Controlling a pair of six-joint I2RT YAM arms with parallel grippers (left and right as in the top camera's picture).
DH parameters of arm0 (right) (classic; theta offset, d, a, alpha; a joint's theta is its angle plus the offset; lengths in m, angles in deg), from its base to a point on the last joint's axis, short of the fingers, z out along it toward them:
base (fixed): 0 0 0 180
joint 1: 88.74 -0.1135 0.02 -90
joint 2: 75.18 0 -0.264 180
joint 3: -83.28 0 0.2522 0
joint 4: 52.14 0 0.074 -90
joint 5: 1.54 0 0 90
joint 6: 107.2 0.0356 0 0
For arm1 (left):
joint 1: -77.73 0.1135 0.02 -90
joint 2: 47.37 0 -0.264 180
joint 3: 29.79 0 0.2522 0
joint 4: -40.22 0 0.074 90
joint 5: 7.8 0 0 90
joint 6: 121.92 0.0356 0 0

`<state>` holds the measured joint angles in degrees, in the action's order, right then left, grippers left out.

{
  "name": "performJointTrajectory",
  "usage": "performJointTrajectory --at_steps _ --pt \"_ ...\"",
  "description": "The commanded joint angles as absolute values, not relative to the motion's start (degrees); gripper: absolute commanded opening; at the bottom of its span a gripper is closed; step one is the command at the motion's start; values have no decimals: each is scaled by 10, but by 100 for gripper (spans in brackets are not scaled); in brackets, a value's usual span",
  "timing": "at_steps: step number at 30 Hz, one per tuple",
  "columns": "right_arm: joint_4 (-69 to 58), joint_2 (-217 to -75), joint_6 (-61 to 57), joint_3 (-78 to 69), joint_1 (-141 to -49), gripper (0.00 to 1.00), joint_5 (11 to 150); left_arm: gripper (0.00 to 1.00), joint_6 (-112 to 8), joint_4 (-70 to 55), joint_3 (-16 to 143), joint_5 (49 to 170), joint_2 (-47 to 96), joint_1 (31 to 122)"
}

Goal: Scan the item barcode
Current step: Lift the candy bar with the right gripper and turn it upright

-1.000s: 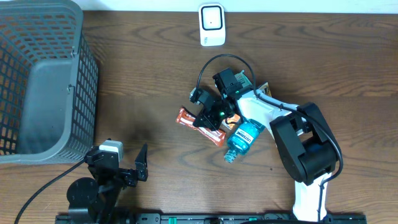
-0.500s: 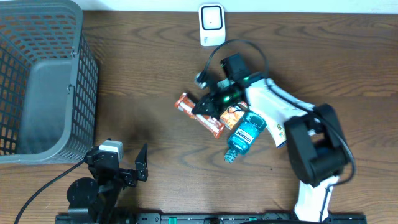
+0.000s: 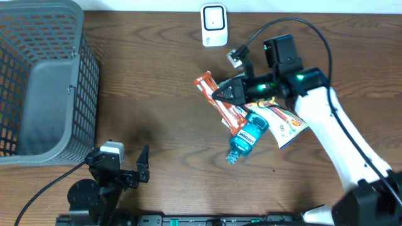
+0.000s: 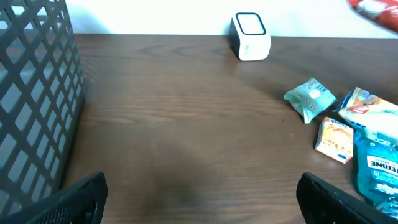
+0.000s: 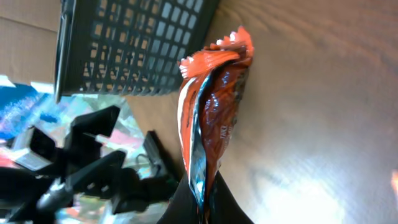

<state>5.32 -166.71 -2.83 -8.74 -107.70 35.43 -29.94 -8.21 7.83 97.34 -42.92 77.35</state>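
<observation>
The orange snack packet [image 3: 207, 86] is held clamped in the jaws of the right gripper [image 3: 221, 94], mid-frame, below the scanner [image 3: 214, 24]. The left gripper [image 4: 202, 186] is noted lower left, jaws wide apart.

Overhead: looks straight down on the table [image 3: 157, 75], far enough back to take in the whole work area. Basket [image 3: 38, 75] at 9 o'clock, white scanner [image 3: 213, 25] at 12.

Left wrist: low over the tabletop at the 7 o'clock edge, facing 12. Shares the basket wall, scanner and blue bottle [image 4: 376, 168] with overhead.

Right wrist: very close on the orange wrapper [image 5: 211, 106], facing about 8 o'clock toward the basket and left arm [image 5: 87, 162]. All three also appear in overhead.
</observation>
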Motion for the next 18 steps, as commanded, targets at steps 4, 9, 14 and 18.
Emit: performJointTrajectory --at_steps 4,9,14,18 --pt "92 -1599 69 -66 -1079 1 467 97 -292 -83 84 981 -429 776" --pt "85 -1537 101 -3 -1090 1 466 97 -292 -83 84 981 -429 776" --pt "36 -1451 134 90 -1103 1 470 97 -292 -83 84 981 -429 776" --pt "-34 -1366 201 169 -1113 1 507 97 -292 -83 84 981 -429 776"
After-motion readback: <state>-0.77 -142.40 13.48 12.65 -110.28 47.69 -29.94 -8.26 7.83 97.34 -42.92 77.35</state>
